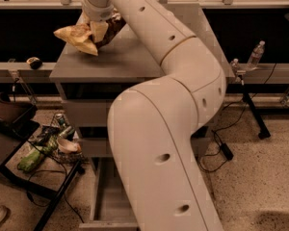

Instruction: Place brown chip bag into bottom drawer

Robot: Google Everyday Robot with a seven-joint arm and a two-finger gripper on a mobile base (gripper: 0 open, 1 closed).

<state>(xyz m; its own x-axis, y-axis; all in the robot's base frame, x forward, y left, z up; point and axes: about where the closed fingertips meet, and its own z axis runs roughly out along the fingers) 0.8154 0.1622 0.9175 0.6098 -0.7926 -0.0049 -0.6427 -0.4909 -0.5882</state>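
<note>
The brown chip bag [82, 35] hangs crumpled over the back left corner of the grey cabinet's surface [120, 61], gripped by the claw [100, 29] beneath the arm's wrist. Far below, the bottom drawer [106, 201] stands pulled open.

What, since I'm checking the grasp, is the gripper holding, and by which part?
Likely the crinkly brown chip bag with yellow-tan ends, at its dark middle, where the gripper meets it; the grip itself is hidden.

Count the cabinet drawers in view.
3: the top drawer under the cabinet top, the middle drawer below it, the bottom drawer open near the floor; the arm hides part of each. The hand is at the brown chip bag.
</note>
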